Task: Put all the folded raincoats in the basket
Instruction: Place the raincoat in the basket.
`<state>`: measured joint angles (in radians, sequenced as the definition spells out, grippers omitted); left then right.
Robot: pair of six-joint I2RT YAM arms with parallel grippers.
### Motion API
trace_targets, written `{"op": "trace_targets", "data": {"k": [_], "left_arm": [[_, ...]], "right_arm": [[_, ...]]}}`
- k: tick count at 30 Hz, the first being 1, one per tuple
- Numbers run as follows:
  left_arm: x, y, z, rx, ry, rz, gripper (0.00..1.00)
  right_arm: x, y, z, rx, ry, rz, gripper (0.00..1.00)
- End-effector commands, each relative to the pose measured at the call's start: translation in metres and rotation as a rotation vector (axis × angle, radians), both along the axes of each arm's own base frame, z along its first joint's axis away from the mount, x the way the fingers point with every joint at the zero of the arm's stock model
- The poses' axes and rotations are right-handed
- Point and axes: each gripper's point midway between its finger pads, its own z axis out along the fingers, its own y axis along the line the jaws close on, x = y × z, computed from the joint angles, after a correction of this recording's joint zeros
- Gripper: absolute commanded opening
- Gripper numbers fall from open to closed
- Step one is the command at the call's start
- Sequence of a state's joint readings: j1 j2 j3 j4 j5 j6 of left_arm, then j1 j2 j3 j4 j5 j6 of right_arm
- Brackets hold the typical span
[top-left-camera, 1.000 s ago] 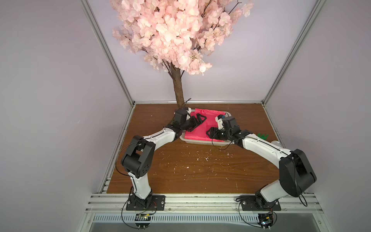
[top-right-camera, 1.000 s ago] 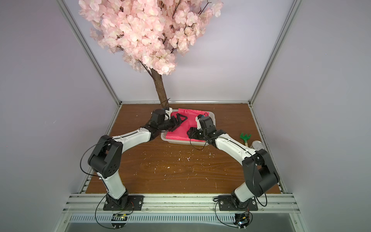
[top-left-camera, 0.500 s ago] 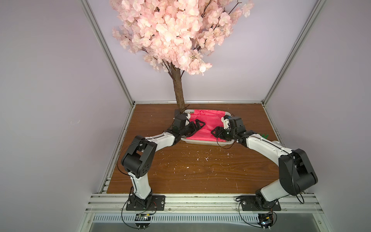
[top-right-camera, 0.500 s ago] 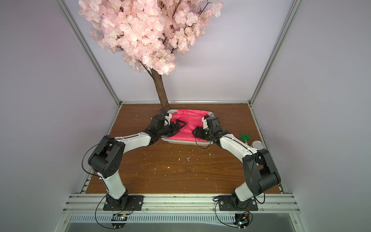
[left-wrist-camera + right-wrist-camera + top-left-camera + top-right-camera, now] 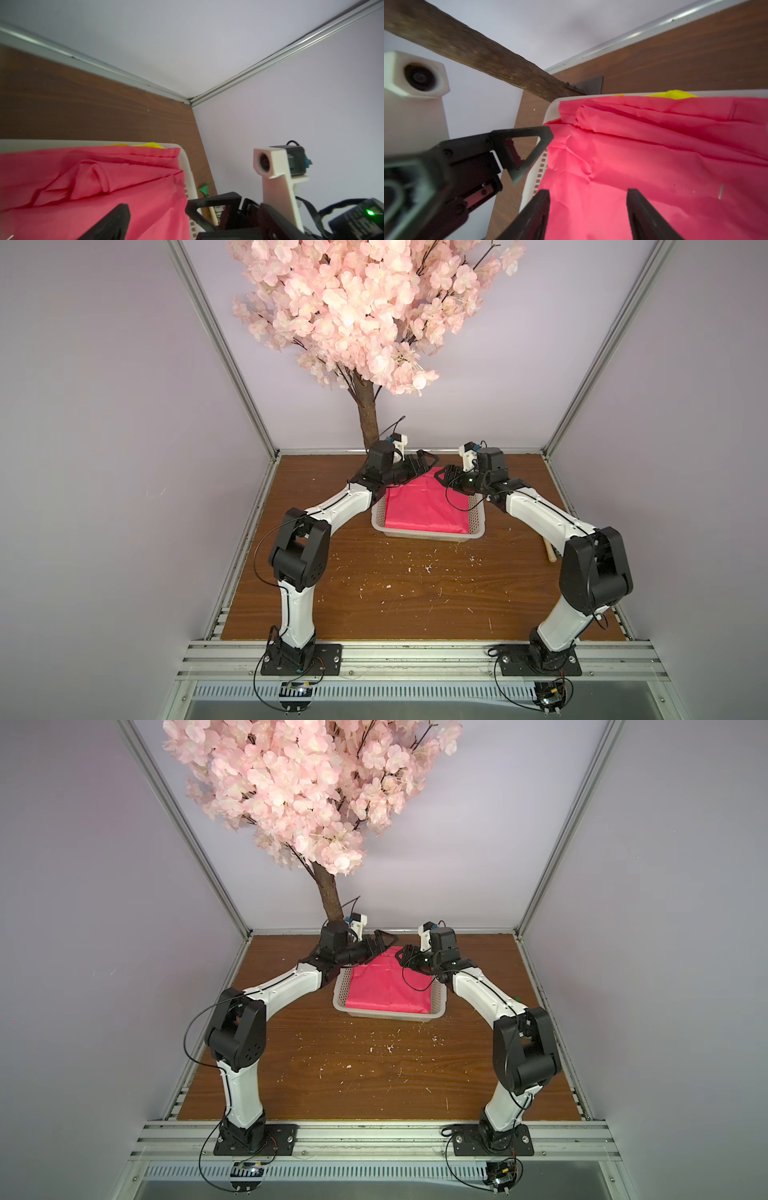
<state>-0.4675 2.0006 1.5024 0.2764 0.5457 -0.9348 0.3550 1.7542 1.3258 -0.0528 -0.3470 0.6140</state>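
The folded raincoat (image 5: 424, 506) (image 5: 388, 986) is bright pink and lies flat inside the white perforated basket (image 5: 428, 536) (image 5: 390, 1015). Both grippers hover above the basket's far end, clear of the cloth. My left gripper (image 5: 422, 462) (image 5: 380, 942) is wide open and holds nothing. One of its fingers (image 5: 114, 220) shows over the raincoat (image 5: 83, 182). My right gripper (image 5: 446, 479) (image 5: 405, 957) (image 5: 588, 207) is open too, with only the raincoat (image 5: 654, 158) below its jaws. The two grippers face each other, close together.
A blossom tree's trunk (image 5: 368, 414) (image 5: 488, 54) stands just behind the basket's far left corner. Something yellow (image 5: 675, 94) (image 5: 149, 144) peeks out at the basket's far wall. A small green rake (image 5: 205, 188) with a wooden handle (image 5: 550, 562) lies right of the basket. White crumbs litter the wooden floor (image 5: 415, 585).
Both grippers have risen off the raincoat and now sit higher over the basket's far end. The raincoat has settled flat in the basket.
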Motion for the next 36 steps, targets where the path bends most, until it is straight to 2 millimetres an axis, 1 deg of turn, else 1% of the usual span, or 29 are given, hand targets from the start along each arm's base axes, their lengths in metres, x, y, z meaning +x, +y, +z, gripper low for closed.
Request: {"op": "trace_targets", "data": {"k": [1, 3, 4, 6, 8, 10, 12, 13, 14, 16, 18, 22, 24, 26, 28, 30, 33, 35, 36], "left_arm": [[-0.002, 0.007, -0.055, 0.034, 0.077, -0.009, 1.00], [-0.005, 0.015, -0.076, 0.051, 0.096, 0.014, 1.00], [-0.006, 0.017, -0.081, 0.052, 0.095, 0.019, 1.00], [-0.010, 0.029, -0.102, 0.069, 0.125, 0.043, 1.00], [-0.014, 0.038, -0.117, 0.084, 0.145, 0.062, 1.00], [-0.019, 0.043, -0.132, 0.101, 0.167, 0.074, 1.00], [-0.022, 0.045, -0.140, 0.104, 0.181, 0.077, 1.00], [-0.022, 0.044, -0.141, 0.104, 0.182, 0.074, 1.00], [-0.022, 0.043, -0.139, 0.103, 0.180, 0.072, 1.00], [-0.018, 0.042, -0.125, 0.102, 0.147, 0.068, 1.00], [-0.013, 0.041, -0.106, 0.111, 0.107, 0.067, 1.00], [-0.009, 0.039, -0.053, 0.120, 0.028, 0.049, 1.00], [-0.012, 0.037, -0.030, 0.118, -0.008, 0.041, 1.00], [-0.020, 0.034, -0.015, 0.124, -0.026, 0.021, 1.00], [-0.030, 0.029, -0.010, 0.129, -0.028, 0.001, 1.00], [-0.042, 0.024, -0.012, 0.135, -0.025, -0.020, 1.00], [-0.064, 0.017, -0.024, 0.136, -0.006, -0.052, 1.00], [-0.079, 0.017, -0.041, 0.130, 0.022, -0.065, 1.00], [-0.084, 0.019, -0.047, 0.127, 0.031, -0.066, 1.00]], "right_arm": [[0.004, 0.006, -0.029, 0.005, 0.055, 0.014, 0.65], [0.004, 0.003, -0.058, -0.024, 0.102, 0.005, 0.65], [0.002, 0.003, -0.069, -0.033, 0.122, 0.008, 0.64], [-0.004, 0.000, -0.089, -0.055, 0.158, 0.007, 0.64], [-0.009, -0.003, -0.099, -0.065, 0.175, -0.004, 0.64], [-0.012, -0.005, -0.103, -0.070, 0.181, -0.009, 0.64], [-0.013, -0.008, -0.104, -0.076, 0.184, -0.016, 0.64], [-0.013, -0.008, -0.103, -0.077, 0.181, -0.013, 0.64], [-0.013, -0.007, -0.100, -0.077, 0.177, -0.010, 0.64], [-0.011, -0.006, -0.088, -0.074, 0.155, 0.002, 0.64], [-0.010, -0.003, -0.069, -0.059, 0.121, 0.016, 0.64], [-0.012, -0.001, -0.027, -0.049, 0.049, 0.045, 0.64], [-0.016, -0.001, -0.010, -0.041, 0.019, 0.058, 0.65], [-0.022, -0.001, 0.003, -0.036, 0.000, 0.069, 0.64], [-0.031, -0.001, 0.008, -0.023, -0.005, 0.083, 0.65], [-0.041, 0.000, 0.007, -0.023, 0.001, 0.094, 0.65], [-0.060, 0.004, -0.003, -0.022, 0.025, 0.116, 0.65], [-0.073, 0.005, -0.017, -0.020, 0.047, 0.117, 0.65], [-0.078, 0.005, -0.026, -0.018, 0.062, 0.117, 0.65]]}}
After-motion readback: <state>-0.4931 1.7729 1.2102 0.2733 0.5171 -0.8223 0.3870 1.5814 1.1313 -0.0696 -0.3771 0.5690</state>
